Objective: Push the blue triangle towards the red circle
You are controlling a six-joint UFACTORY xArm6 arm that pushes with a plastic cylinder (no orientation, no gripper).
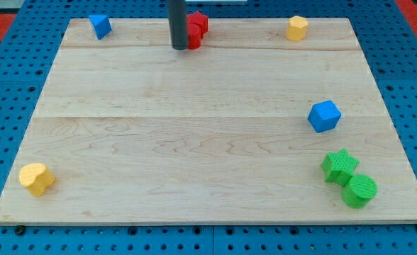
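You see a pale wooden desk filling most of the view, resting on a blue perforated base. There is no pincer on this arm, so its state does not apply; the arm ends in a dark rod, and my tip stands on the desk near the view's top edge, slightly left of centre. The tip touches, or sits just beside, the left flank of the red blocks, which it partly hides; they are two pieces, a cylinder and a star behind it.

The blue triangle lies at the view's top left corner, well apart from the tip and to its left. A blue cube sits at the view's right. Below it, a green star touches a green cylinder. A yellow heart occupies the bottom left. A yellow hexagonal block sits at top right.
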